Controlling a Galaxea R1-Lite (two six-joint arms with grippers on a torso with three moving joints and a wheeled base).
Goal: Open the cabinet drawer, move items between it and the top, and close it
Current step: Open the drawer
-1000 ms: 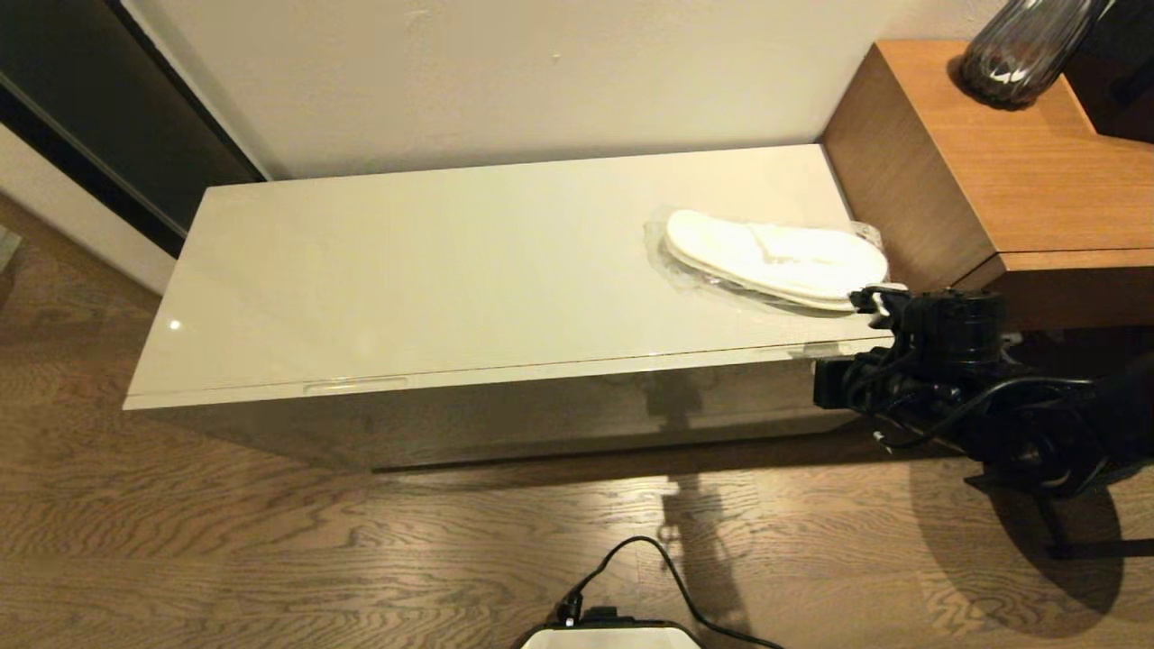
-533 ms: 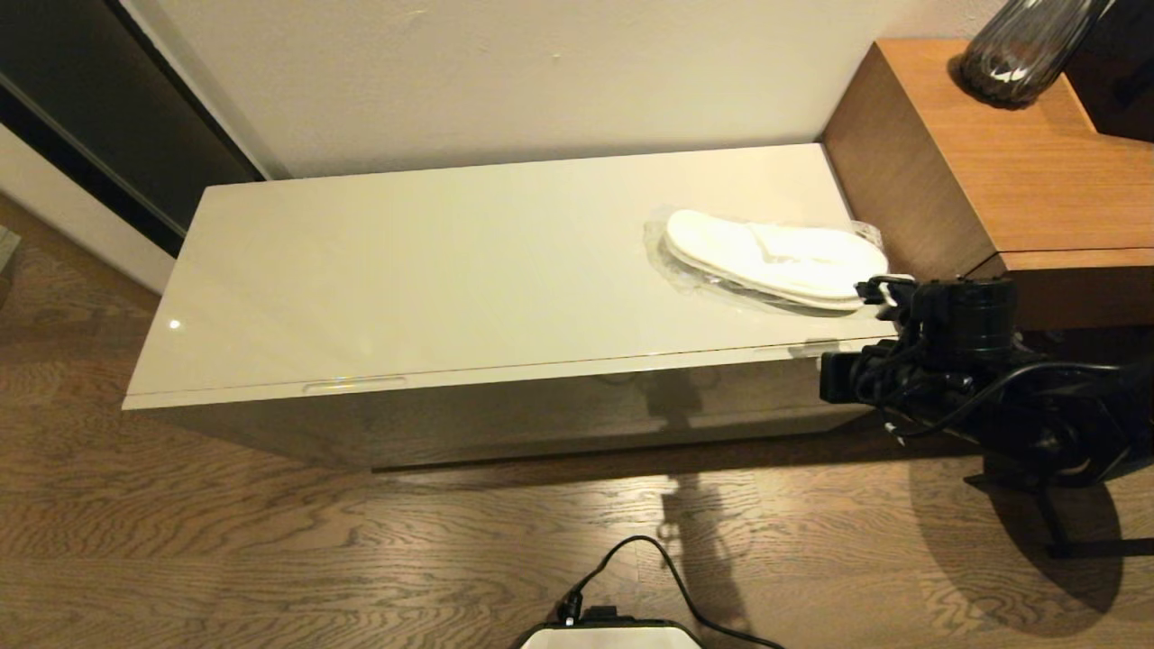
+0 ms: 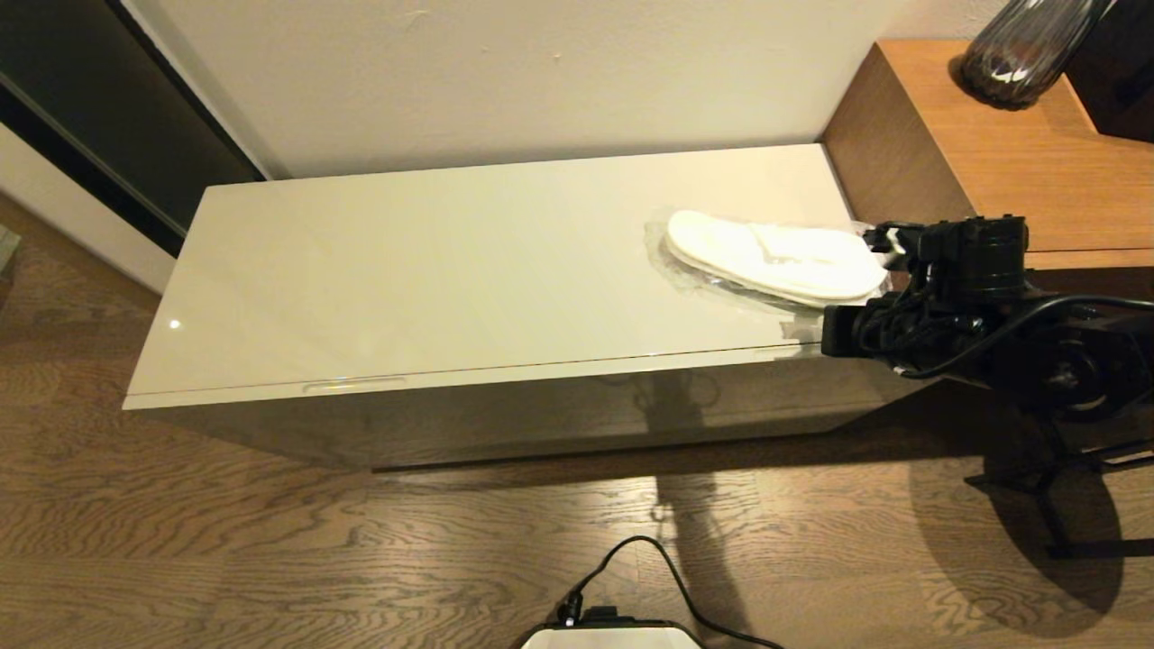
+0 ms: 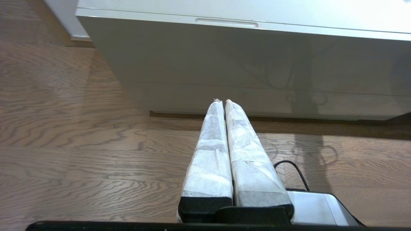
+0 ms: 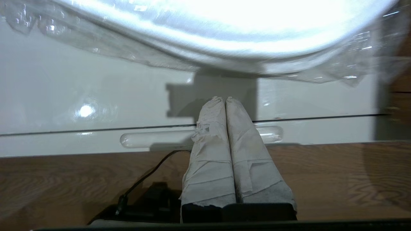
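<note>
- Cabinet drawer (image 3: 505,377): closed, its front flush under the top (image 3: 451,270); in the right wrist view one recessed handle slot (image 5: 154,139) runs along the upper front edge, and in the head view another slot (image 3: 353,385) shows toward the left end.
- Slippers (image 3: 775,260): a flat white pair in clear wrap, lying on the top near its right end, long axis roughly parallel to the cabinet's front edge, heel end close to the brown wood-grain block (image 3: 992,162).
- Right gripper (image 5: 223,102): fingers clenched together, holding nothing; in the right wrist view its tips sit over the top just past the seam above the drawer front, with the right handle slot beneath the fingers and the wrapped slippers immediately ahead.
- Key relation: the slippers lie directly in front of the right gripper, broadside to it, so the approach meets the long side of the pair; the jaws would likely need to part before any grasp.
- Right arm (image 3: 992,315): at the right end of the cabinet, clearly the nearer arm to the slippers and right slot.
- Left gripper (image 4: 223,102): fingers pressed shut, empty, parked low over the wooden floor (image 4: 80,144), pointing at the cabinet's front face.
</note>
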